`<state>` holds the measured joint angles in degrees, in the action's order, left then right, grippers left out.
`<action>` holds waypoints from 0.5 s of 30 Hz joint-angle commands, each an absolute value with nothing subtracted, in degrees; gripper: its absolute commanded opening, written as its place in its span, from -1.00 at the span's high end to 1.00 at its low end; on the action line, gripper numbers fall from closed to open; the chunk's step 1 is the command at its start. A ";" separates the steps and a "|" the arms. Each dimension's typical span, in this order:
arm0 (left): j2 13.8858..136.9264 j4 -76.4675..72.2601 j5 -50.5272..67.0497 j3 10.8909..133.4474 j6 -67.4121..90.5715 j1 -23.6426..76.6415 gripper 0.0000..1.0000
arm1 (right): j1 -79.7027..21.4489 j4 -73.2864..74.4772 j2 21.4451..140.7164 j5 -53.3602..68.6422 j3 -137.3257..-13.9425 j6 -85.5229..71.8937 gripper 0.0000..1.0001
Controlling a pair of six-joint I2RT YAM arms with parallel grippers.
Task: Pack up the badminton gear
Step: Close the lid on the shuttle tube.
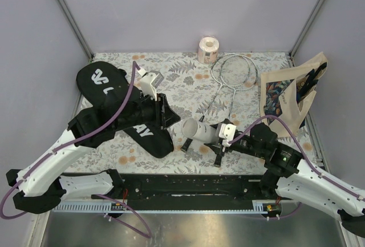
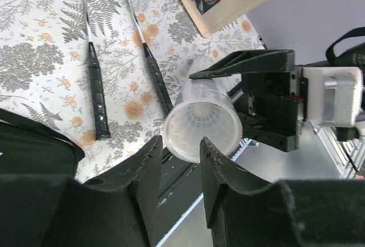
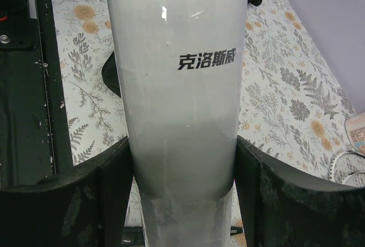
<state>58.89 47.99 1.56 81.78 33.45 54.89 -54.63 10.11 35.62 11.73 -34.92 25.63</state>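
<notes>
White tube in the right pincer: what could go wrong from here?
The right pincer grips the white tube near one end, so it may tilt or slip. The left pincer is close to its free end and could knock it. The racket handles lie beside it; lowering might push them.

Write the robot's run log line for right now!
right hand: gripping white tube | left hand: open, empty, facing tube's end | rackets: lying on table | black bag: on table
</notes>
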 commanded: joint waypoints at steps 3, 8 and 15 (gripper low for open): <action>60.64 46.85 2.10 82.27 29.01 53.44 0.27 | -54.84 5.27 34.01 13.71 -36.48 24.43 0.24; 62.31 45.18 4.56 81.83 28.39 53.17 0.28 | -54.84 5.54 33.93 13.97 -36.47 24.43 0.24; 63.81 43.59 6.68 80.95 27.69 52.21 0.35 | -54.84 5.54 33.92 14.15 -36.39 24.52 0.24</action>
<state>63.29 47.24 4.38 80.97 29.21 52.84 -54.63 10.09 34.61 13.15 -34.92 25.04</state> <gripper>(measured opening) 0.340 0.717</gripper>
